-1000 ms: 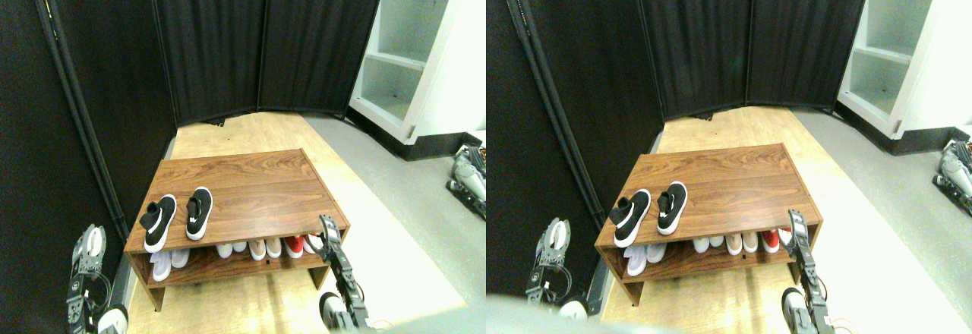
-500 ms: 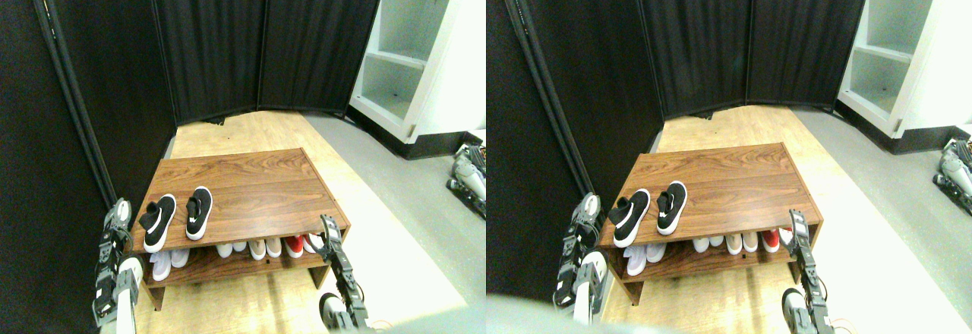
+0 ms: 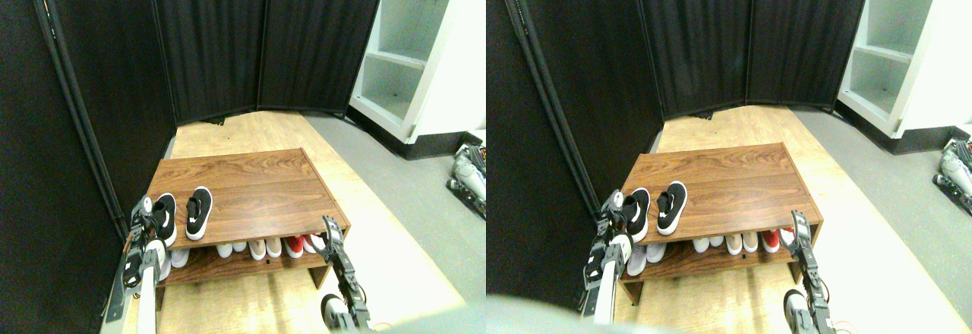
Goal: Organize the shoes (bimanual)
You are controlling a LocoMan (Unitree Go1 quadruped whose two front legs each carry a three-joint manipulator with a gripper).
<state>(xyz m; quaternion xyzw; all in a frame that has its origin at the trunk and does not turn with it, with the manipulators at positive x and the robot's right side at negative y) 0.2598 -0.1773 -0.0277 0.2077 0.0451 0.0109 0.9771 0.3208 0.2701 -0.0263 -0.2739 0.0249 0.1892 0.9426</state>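
Observation:
Two small black sneakers with white soles lie side by side on the left end of the wooden shoe rack's top [image 3: 250, 186]. The left shoe [image 3: 165, 214] is partly covered at its heel by my left gripper [image 3: 142, 214], which has come up against its near left side. The right shoe [image 3: 198, 211] lies free, toe pointing away. My right gripper [image 3: 327, 226] stands at the rack's near right corner, far from both shoes.
White, beige and red shoes [image 3: 258, 247] line the rack's lower shelf. A black folding screen [image 3: 213, 45] closes the back and left. A white shelf unit [image 3: 402, 53] stands at the back right, and another robot's parts [image 3: 467, 174] lie on the grey floor.
My left manipulator has risen and swung right, from beside the rack's left end up to the left black shoe's heel. The right arm and the right shoe have stayed put, but the left shoe has been pushed a little to the right.

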